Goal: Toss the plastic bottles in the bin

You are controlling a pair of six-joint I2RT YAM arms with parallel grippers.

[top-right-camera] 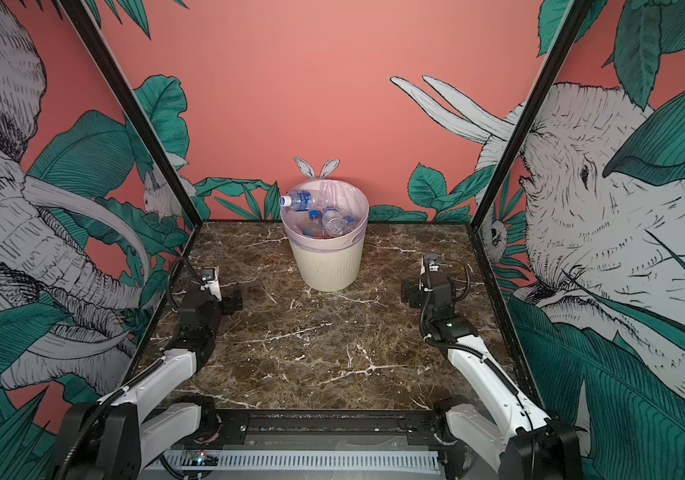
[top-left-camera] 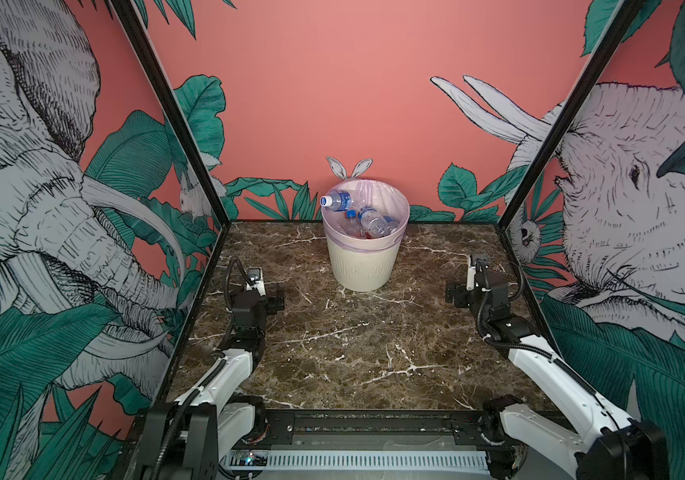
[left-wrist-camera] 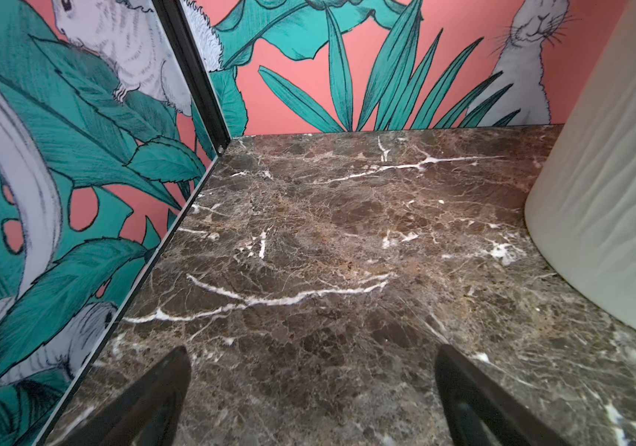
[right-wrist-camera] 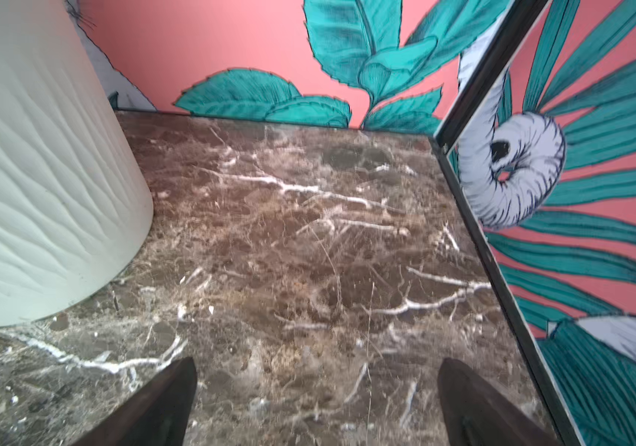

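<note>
The bin (top-left-camera: 363, 266) (top-right-camera: 328, 266) stands on the marble table near the back wall, with a lilac bag folded over its rim. Several plastic bottles (top-left-camera: 374, 222) (top-right-camera: 334, 222) lie inside it. One with a blue label and a white cap (top-left-camera: 336, 200) (top-right-camera: 297, 200) rests across the left rim, cap pointing outward. My left gripper (top-left-camera: 277, 298) (left-wrist-camera: 312, 351) is low over the table, left of the bin and nearer the front, open and empty. My right gripper (top-left-camera: 454, 295) (right-wrist-camera: 318, 363) mirrors it on the right, open and empty. The bin's ribbed wall (left-wrist-camera: 609, 193) (right-wrist-camera: 38, 173) shows in both wrist views.
Patterned panels with black frame posts (top-left-camera: 174, 124) (top-left-camera: 557, 124) close in the table's left, right and back sides. The brown marble tabletop (top-left-camera: 353, 353) reaches a black rail (top-left-camera: 374, 428) at the front, where both arm bases sit.
</note>
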